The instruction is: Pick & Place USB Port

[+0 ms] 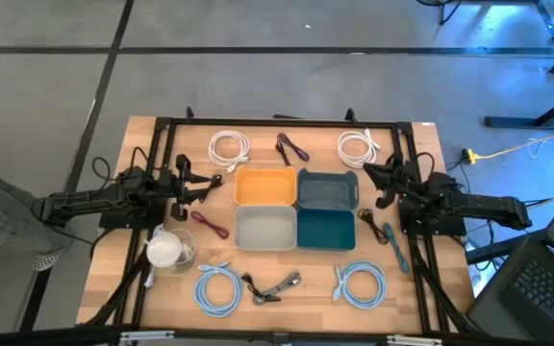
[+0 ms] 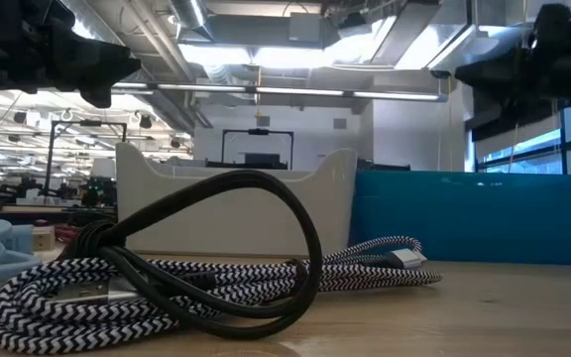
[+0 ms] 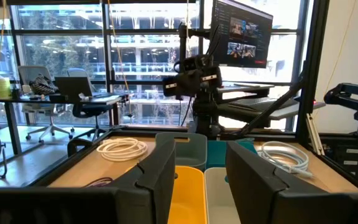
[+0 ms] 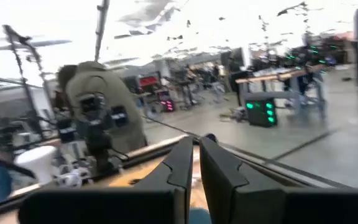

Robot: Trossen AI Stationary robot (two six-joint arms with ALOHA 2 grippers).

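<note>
Meanwhile left hand point(image 1: 203, 185) hangs open, right hand point(image 1: 371, 180) closed empty, beside bins point(image 1: 265, 187).

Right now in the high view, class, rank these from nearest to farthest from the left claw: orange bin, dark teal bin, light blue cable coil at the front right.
1. Orange bin, just beside the left claw.
2. Dark teal bin, across the bin cluster.
3. Light blue cable coil, front-right corner area.

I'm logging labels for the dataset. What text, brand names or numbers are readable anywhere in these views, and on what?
None is readable.
Wall-mounted monitor screen beyond the table: shows content, too small to read.
Four plastic bins, including the orange bin: no visible markings.
Black-and-white braided cable: no print visible.
</note>
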